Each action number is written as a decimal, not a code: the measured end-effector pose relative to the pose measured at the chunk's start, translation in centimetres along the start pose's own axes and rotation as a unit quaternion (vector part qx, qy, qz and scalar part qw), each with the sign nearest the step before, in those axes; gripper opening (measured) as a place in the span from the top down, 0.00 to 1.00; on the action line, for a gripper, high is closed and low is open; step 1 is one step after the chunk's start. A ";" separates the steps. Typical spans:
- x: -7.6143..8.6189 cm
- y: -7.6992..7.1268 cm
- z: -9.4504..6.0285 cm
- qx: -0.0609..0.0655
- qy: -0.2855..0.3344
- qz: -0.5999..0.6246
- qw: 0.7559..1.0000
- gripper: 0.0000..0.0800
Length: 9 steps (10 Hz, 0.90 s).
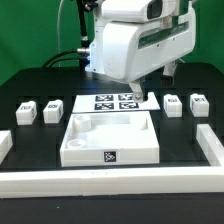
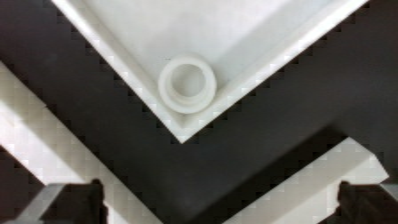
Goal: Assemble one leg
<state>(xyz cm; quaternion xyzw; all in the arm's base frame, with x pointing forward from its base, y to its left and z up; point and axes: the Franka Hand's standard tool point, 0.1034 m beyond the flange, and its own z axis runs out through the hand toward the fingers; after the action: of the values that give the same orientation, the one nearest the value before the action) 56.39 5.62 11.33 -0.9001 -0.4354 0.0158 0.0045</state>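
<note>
Four white legs with tags stand on the black table: two at the exterior view's left [image 1: 25,108] [image 1: 51,110] and two at its right [image 1: 173,104] [image 1: 198,103]. The large white square panel [image 1: 110,150] lies in the middle. My gripper [image 1: 141,93] hovers near the panel's front right corner, away from every leg. In the wrist view the gripper [image 2: 214,208] is open and empty, with dark fingers [image 2: 63,205] at both lower edges. A panel corner with its round socket [image 2: 187,82] lies below it. No leg shows in the wrist view.
The marker board [image 1: 107,102] lies just behind the panel. A low white rail [image 1: 110,182] runs along the front, with a side piece at the right [image 1: 212,145] and one at the left [image 1: 4,143]. Black cables [image 1: 70,55] hang at the back.
</note>
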 end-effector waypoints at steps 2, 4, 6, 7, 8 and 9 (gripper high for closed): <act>0.0 0.0 0.0 0.000 0.000 0.000 1.000 0.19; 0.0 0.0 0.0 0.000 0.000 0.000 1.000 0.19; -0.9 -0.9 0.8 -0.004 0.005 -0.033 0.999 0.19; -2.0 -1.7 1.2 -0.004 0.004 -0.066 0.998 0.19; -3.5 -2.4 1.5 -0.002 0.001 -0.101 0.995 0.19; -5.2 -2.8 2.2 0.005 -0.004 -0.155 0.988 0.19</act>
<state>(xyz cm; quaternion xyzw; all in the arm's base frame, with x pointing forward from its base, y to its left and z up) 50.91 3.24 9.29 -0.8218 -0.5694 0.0203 0.0096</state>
